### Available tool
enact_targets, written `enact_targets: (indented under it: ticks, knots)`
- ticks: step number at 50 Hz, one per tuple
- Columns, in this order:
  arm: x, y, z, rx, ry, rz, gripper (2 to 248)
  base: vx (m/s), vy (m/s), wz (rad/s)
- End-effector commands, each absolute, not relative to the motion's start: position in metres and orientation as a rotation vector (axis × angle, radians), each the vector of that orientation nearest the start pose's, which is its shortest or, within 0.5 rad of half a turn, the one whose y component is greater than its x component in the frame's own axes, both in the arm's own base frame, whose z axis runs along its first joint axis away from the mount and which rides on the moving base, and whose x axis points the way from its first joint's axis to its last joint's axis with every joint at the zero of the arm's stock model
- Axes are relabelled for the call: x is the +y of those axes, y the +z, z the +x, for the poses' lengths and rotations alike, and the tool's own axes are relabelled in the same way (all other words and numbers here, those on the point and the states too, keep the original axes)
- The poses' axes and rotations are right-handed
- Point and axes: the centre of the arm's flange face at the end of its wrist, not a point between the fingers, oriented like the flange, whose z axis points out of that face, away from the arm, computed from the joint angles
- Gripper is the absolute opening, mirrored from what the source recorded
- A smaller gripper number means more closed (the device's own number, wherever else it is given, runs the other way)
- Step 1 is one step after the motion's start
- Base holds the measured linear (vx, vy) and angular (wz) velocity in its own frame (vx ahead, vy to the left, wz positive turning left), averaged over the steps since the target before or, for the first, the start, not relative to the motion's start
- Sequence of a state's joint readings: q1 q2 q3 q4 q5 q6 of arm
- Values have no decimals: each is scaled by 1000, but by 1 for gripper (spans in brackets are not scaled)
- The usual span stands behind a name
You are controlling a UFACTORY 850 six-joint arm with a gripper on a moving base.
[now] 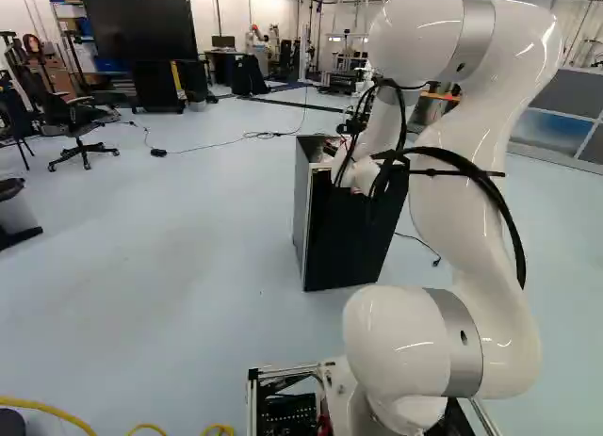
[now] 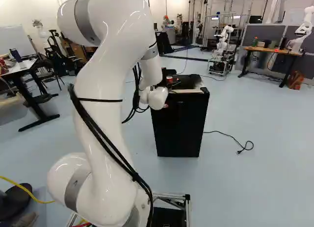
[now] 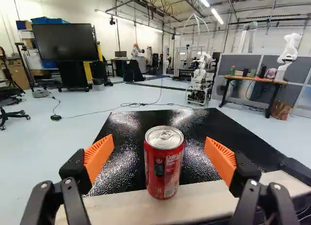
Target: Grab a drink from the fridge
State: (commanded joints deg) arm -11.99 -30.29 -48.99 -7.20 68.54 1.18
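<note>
The white arm (image 1: 480,144) is shown extended toward a small black fridge (image 2: 179,126), which stands on the floor (image 1: 170,257). The black tool (image 2: 172,82) is positioned over the fridge's top. In the wrist view, the two fingers of the tool (image 3: 159,141) are seen spread wide, with nothing gripped. A red drink can (image 3: 164,164) is located between and slightly ahead of the orange pads (image 3: 98,156); a gap is visible on either side of it. The can is held upright by the top of the fridge, where the glossy black surface meets a pale front strip (image 3: 218,200). A dark cable (image 2: 225,134) with a plug is laid on the floor beside the fridge. In the background, a large screen (image 3: 68,43), a wooden table (image 3: 255,79) with small items and another robot (image 3: 288,55) beside it are seen.
</note>
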Motion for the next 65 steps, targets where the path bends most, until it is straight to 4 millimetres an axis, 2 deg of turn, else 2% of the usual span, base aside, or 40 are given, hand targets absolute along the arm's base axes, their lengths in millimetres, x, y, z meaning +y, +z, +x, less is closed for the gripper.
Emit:
enact_targets:
  ticks: [15,16,20,21,26,27,31,32,36,37,65]
  knots:
    - [-108,338,558,86,-2198,-2350,247,0,0,0]
    - [-108,338,558,86,-2198,-2350,226,0,0,0]
    - [-108,338,558,86,-2198,-2350,226,0,0,0]
    - [-108,338,558,86,-2198,-2350,188,0,0,0]
    - [-108,338,558,86,-2198,-2350,188,0,0,0]
    - [-108,338,558,86,-2198,-2350,150,0,0,0]
    - [-108,338,558,86,-2198,-2350,150,0,0,0]
    - [-108,338,558,86,-2198,-2350,111,0,0,0]
    - [-108,340,558,86,-2202,-2347,111,0,0,0]
    - [-108,341,558,86,-2204,-2346,98,0,0,0]
    - [-108,371,559,77,-2269,-2293,98,0,0,0]
